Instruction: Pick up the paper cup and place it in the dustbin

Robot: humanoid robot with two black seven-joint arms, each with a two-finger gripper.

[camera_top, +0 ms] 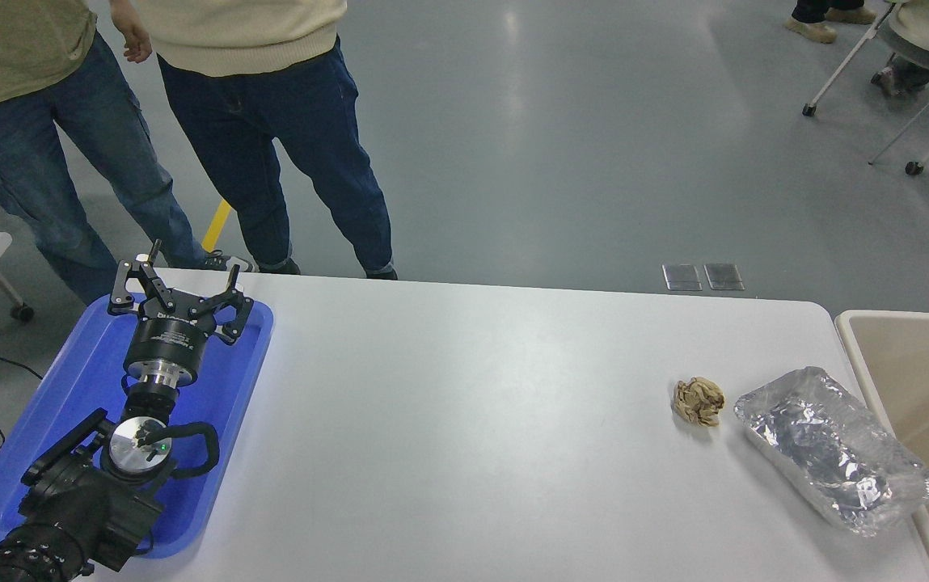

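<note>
Oddly, no paper cup shows anywhere in the frame — not on the white table [472, 420], not in the visible slice of the dustbin [917, 380] at the right edge. Whether it already lies inside the bin cannot be told. The left gripper [181, 283] sits parked over the blue tray [52, 388] at lower left, its fingers spread and holding nothing; the right arm is out of view. A crumpled brown paper ball [698, 401] and a foil container [832, 449] lie at right — judged, the task is either finished or unstarted.
</note>
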